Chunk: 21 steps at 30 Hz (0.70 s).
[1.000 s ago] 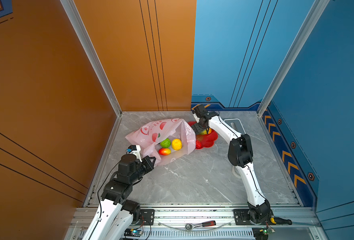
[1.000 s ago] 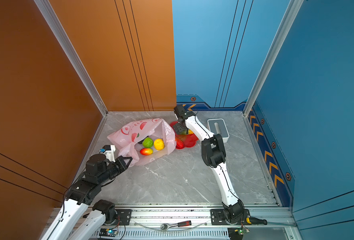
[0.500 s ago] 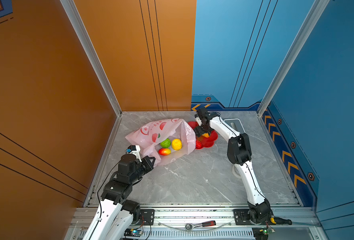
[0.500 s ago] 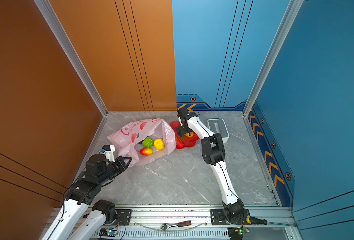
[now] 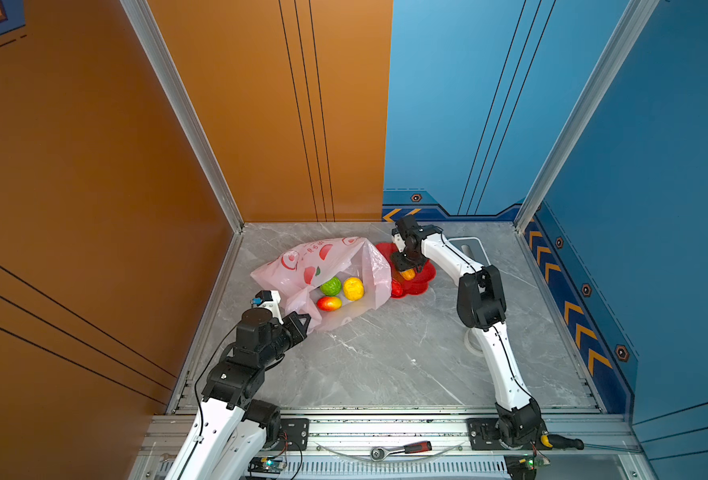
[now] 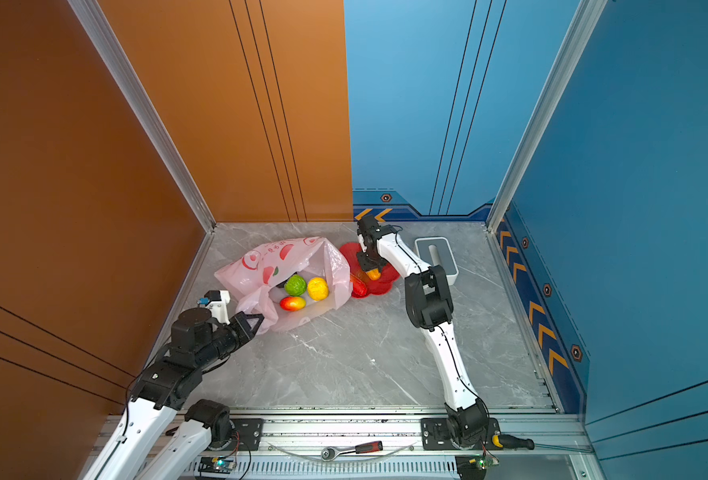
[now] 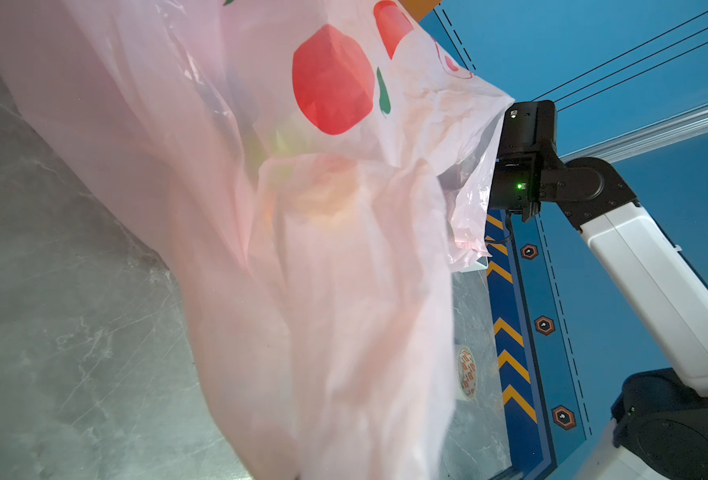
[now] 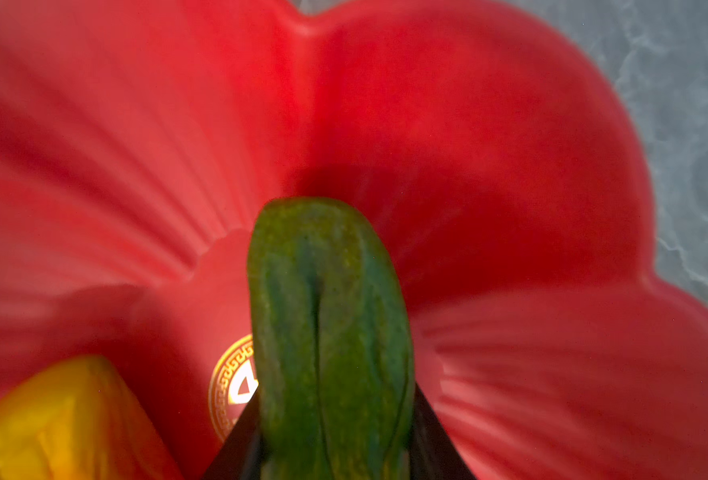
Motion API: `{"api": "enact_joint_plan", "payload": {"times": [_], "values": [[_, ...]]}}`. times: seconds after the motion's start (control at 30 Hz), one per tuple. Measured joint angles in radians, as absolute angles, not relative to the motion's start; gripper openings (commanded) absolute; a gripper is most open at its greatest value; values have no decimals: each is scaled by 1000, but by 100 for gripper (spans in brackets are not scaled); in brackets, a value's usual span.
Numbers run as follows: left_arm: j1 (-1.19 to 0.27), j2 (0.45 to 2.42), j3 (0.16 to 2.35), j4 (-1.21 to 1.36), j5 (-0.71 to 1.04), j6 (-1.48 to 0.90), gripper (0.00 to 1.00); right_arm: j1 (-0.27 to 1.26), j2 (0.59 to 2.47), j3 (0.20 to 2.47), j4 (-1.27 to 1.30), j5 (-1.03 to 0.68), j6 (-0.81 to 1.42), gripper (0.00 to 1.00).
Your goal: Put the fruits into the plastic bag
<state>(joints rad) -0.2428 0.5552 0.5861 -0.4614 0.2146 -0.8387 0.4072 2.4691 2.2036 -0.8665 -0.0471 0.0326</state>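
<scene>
I find the left fingers (image 5: 300, 322) pressed together on the plastic bag (image 5: 302, 266) edge. The bag lies on the worktop (image 5: 385, 353), mouth open, three fruits (image 5: 330, 286) inside. The right fingers (image 8: 236, 449) pinch a green avocado (image 8: 327, 332) over the red dish (image 8: 510, 166).

Bright even light, blurred wrist close-up.

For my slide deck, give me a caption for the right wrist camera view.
Right gripper closed on a dark green fruit over the red flower-shaped dish, a yellow-orange fruit beside it.
</scene>
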Motion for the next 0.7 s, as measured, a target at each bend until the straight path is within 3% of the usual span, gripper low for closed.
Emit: {"api": "enact_joint_plan", "payload": {"times": [0.33, 0.7], "values": [[-243, 554, 586, -461, 215, -839, 0, 338, 2289, 1959, -752, -192, 154, 35], [-242, 548, 586, -457, 224, -848, 0, 277, 1793, 1510, -415, -548, 439, 35]]}}
